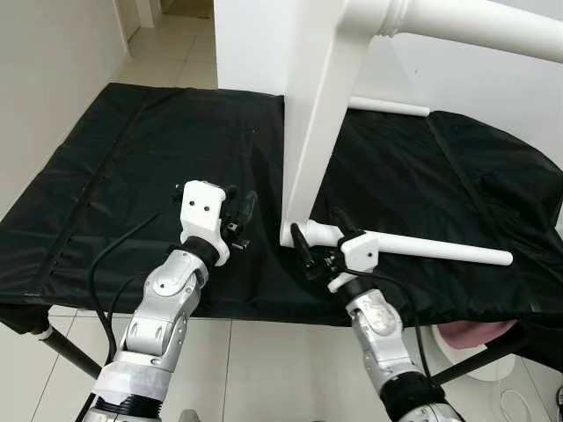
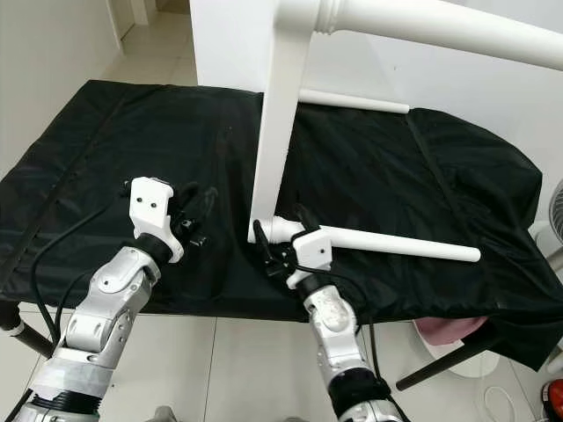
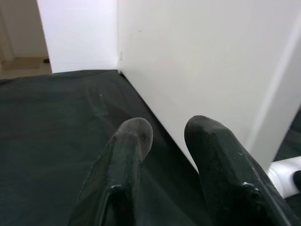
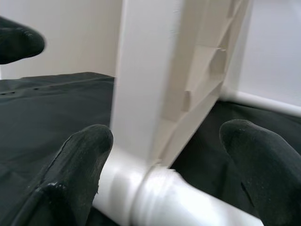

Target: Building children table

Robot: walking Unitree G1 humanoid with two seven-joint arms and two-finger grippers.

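We see the white tabletop (image 1: 308,132) standing on edge on the black cloth (image 1: 132,158), our right gripper (image 1: 318,242), fingers apart, straddling the lower leg (image 1: 431,248) at its corner, our left gripper (image 1: 242,215), fingers apart, just beside it.

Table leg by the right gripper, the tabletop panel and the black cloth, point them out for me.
table leg (image 1: 440,249), left eye view, mid shaft.
tabletop panel (image 1: 312,141), left eye view, edge.
black cloth (image 1: 141,167), left eye view, bare left part.

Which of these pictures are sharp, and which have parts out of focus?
Left eye view: evenly lit and sharp, white turned table leg crisp on the black fabric cover. Left wrist view: black fingers soft, close to lens. Right wrist view: fingers blurred, white leg collar hazy.
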